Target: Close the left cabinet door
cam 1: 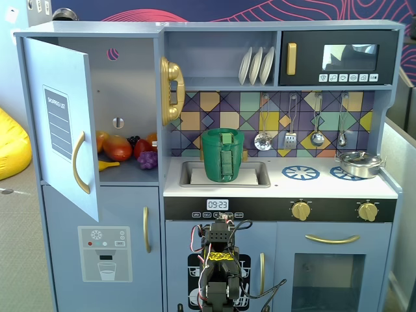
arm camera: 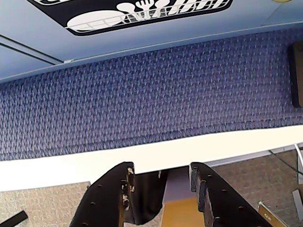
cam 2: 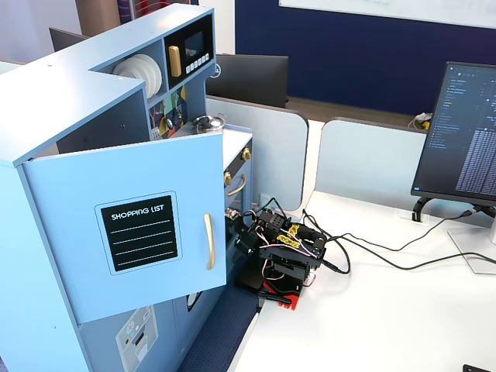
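The left cabinet door (cam 1: 62, 123) is a light-blue panel with a "SHOPPING LIST" chalkboard and a curved gold handle (cam 1: 79, 162). It stands wide open, swung out from the upper left compartment; it also shows from the side in a fixed view (cam 2: 132, 232). My arm (cam 1: 220, 260) sits folded low in front of the kitchen's middle, on a white table (cam 2: 372, 325), well to the right of and below the door. In the wrist view my gripper (arm camera: 161, 166) is open and empty, pointing down at the table edge and blue carpet. The door is out of the wrist view.
Toy fruit (cam 1: 120, 148) lies inside the open compartment. A gold phone (cam 1: 170, 91) hangs beside it. A green basket (cam 1: 223, 155) sits in the sink and a pot (cam 1: 359, 164) on the stove. A monitor (cam 2: 465, 132) and cables (cam 2: 372, 256) lie on the table's right.
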